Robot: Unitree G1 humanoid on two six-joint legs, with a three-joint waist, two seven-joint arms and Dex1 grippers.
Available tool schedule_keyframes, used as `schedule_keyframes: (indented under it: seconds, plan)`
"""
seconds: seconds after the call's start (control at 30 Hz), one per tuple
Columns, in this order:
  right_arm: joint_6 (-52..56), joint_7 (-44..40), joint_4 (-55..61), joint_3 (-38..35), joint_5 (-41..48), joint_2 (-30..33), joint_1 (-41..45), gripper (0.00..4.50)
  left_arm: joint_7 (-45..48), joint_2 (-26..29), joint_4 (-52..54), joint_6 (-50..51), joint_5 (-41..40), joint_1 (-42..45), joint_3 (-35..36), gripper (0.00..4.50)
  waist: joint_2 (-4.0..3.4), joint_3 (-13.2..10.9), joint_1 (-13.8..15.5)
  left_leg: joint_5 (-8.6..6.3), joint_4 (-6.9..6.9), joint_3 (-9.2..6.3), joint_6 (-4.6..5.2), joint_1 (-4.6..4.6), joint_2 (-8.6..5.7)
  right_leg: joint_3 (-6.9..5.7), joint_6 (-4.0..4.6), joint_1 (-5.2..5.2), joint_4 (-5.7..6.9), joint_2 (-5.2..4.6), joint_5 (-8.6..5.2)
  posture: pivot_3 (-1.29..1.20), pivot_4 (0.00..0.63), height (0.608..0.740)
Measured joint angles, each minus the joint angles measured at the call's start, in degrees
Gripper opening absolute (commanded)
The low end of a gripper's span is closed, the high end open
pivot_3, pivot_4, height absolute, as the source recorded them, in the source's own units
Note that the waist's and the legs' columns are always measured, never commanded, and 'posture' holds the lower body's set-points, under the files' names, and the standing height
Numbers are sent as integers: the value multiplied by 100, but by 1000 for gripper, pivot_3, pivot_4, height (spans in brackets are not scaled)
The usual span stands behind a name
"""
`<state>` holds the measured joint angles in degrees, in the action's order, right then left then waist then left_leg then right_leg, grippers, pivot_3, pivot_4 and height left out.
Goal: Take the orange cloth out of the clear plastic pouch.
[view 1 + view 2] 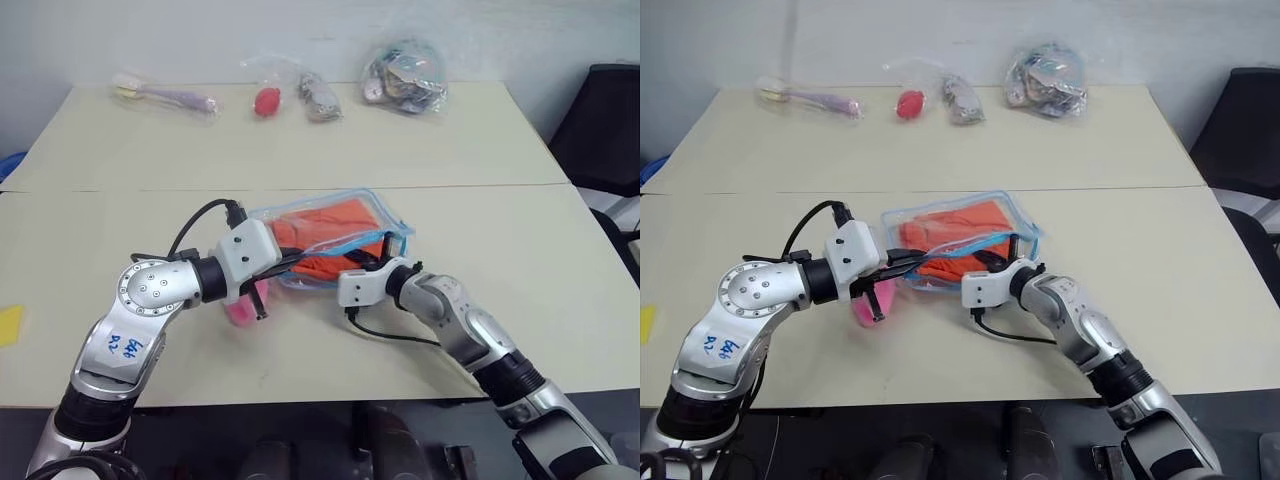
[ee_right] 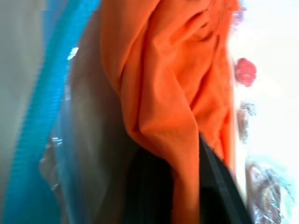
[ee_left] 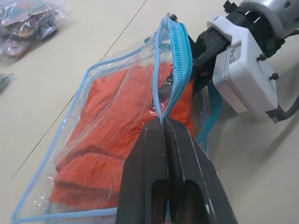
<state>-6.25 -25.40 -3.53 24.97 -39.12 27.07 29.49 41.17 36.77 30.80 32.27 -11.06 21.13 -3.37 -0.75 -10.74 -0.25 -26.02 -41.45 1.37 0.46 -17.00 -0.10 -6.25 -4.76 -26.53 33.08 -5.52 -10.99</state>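
Lying on pale beige bench (image 1: pixel 480 160): clear plastic pouch with light-blue zip edging (image 1: pixel 372 208), bright orange soft cloth (image 1: pixel 330 222) inside. Left gripper (image 3: pixel 164 122) pinching zip edge, fingers closed. Right gripper (image 1: pixel 366 258) reaching into pouch mouth, fingers clamping orange cloth fold directly ahead; nearer arm for extraction.

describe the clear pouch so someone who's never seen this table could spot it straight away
On the near half of the cream table, between the two grippers, lies the clear plastic pouch. It has light-blue zip edging and the orange cloth inside; the thin clear bags along the far edge have no blue edging.
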Motion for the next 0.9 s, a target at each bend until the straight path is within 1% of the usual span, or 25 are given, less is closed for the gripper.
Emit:
schedule_keyframes:
  seconds: [0.1, 0.2, 0.37, 0.5, 0.6, 0.67, 0.77, 0.9]
  plan:
    - [-127, -81, 136, -36, 6, 128, -67, 32, -41, -22, -15, 7, 8, 0, -27, 0, 0, 0, 6, 0, 0, -8, 0, 0, -1, -3, 0, -2, -4, -1, 0, 0, 150, 740]
    - [-459, -306, 358, 25, -15, 457, -134, 32, -130, -117, -51, 32, 20, 12, -158, 0, 0, 0, 12, 0, 0, -14, 0, -3, -4, -8, 0, -2, -10, -1, 0, 0, 150, 740]
    - [-1069, -434, 473, 73, -22, 851, -179, 32, -300, -391, -433, 33, 84, 391, -313, 0, 1, 0, 20, 0, 0, -12, 0, -2, -5, -6, -1, 0, -10, -1, 1, 0, 150, 740]
    - [-1222, -569, 671, -58, 248, 889, -375, 32, -392, -438, -748, -130, 384, 575, -614, 0, 1, 0, 2, 0, 3, -4, 0, -2, -3, -7, -1, -2, -10, 0, 1, 0, 150, 740]
    - [-1056, -989, 1084, -296, 897, 898, -524, 32, -401, -426, -981, -329, 594, 575, -775, 0, 1, -1, 4, 0, 2, -4, 0, -2, 0, -9, -1, -4, -10, 3, 1, 0, 150, 740]
    - [-980, -1391, 1435, -434, 1432, 1082, -575, 32, -401, -409, -1133, -520, 711, 576, -843, 0, -2, -2, 7, 0, 1, -5, 1, -2, -1, -8, -1, -4, -10, 1, 1, 0, 150, 740]
    - [-843, -2084, 1989, -763, 2322, 1582, -743, 32, -400, -395, -1327, -712, 838, 577, -873, 0, -2, -2, 43, 1, -1, -11, 3, -4, -4, -10, -2, -2, -12, 0, 1, 0, 150, 740]
    - [-150, -3033, 2795, -1416, 3966, 2267, -998, 32, -391, -361, -1589, -924, 964, 583, -875, 0, -1, -2, 57, 1, -3, -9, 6, -5, -3, -12, -5, 0, -14, -1, 3, 0, 150, 740]
